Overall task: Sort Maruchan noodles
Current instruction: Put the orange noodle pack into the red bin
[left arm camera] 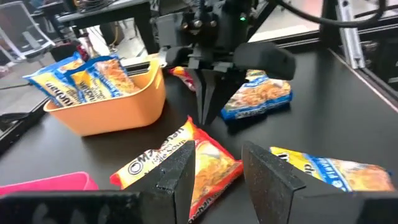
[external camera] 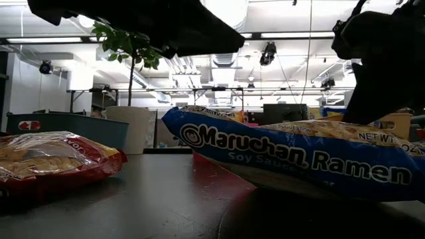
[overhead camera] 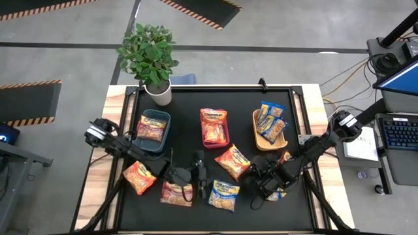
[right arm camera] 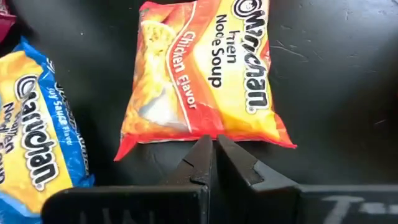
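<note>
An orange Chicken Flavor noodle packet [overhead camera: 232, 161] [right arm camera: 205, 74] [left arm camera: 186, 162] lies flat at mid table. My right gripper [overhead camera: 258, 175] [right arm camera: 214, 144] is shut, pointing down at that packet's sealed edge. My left gripper [overhead camera: 199, 175] [left arm camera: 217, 177] hovers open on the packet's other side, touching nothing. A blue soy sauce packet [overhead camera: 224, 194] [external camera: 299, 156] [right arm camera: 31, 137] lies near the front edge. Two more orange-red packets [overhead camera: 139, 177] [overhead camera: 176, 193] rest flat at front left. My right gripper's shut fingertips [right arm camera: 205, 149] come from above, pointing down, at the orange packet's red sealed edge [right arm camera: 186, 142]. The packet lies flat on the table. Whether the tips touch that edge I cannot tell.
Along the far side stand a teal bin [overhead camera: 163, 140] with an orange packet, a red bin [overhead camera: 204, 134] with two orange packets and a tan bin [overhead camera: 256, 127] [left arm camera: 118, 112] with blue packets. Another blue packet [overhead camera: 277, 194] [left arm camera: 258, 96] lies under the right arm. A potted plant [overhead camera: 151, 55] stands at far left.
</note>
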Tool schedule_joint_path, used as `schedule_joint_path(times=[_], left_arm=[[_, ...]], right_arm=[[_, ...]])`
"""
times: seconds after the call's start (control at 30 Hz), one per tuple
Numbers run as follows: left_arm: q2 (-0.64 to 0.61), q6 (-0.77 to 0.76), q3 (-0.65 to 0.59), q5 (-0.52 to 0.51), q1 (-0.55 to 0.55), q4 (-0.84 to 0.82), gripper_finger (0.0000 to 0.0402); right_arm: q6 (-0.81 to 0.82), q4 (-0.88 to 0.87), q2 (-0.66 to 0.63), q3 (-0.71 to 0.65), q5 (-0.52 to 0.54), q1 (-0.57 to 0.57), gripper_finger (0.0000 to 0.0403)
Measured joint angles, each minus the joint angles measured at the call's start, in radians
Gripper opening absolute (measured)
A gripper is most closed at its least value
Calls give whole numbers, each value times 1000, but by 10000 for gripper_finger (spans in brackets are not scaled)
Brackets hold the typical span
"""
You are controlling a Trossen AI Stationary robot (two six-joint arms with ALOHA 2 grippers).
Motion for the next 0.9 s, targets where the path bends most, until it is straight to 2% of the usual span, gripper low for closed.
schedule_joint_path(times=[0.13,0.23,0.57,0.73,0.9], left_arm=[[23,0,-2,-7,15,1,115],[48,-1,-2,-7,31,5,115],[132,-4,1,-6,70,43,115],[173,-4,1,-4,84,56,115],[213,0,1,1,93,108,115]], right_arm=[[4,21,-2,5,-61,0,18],[60,26,-4,5,-106,0,45],[156,26,-10,5,-129,0,212],[246,38,-6,-1,-51,13,285],[292,48,-6,-5,15,20,332]])
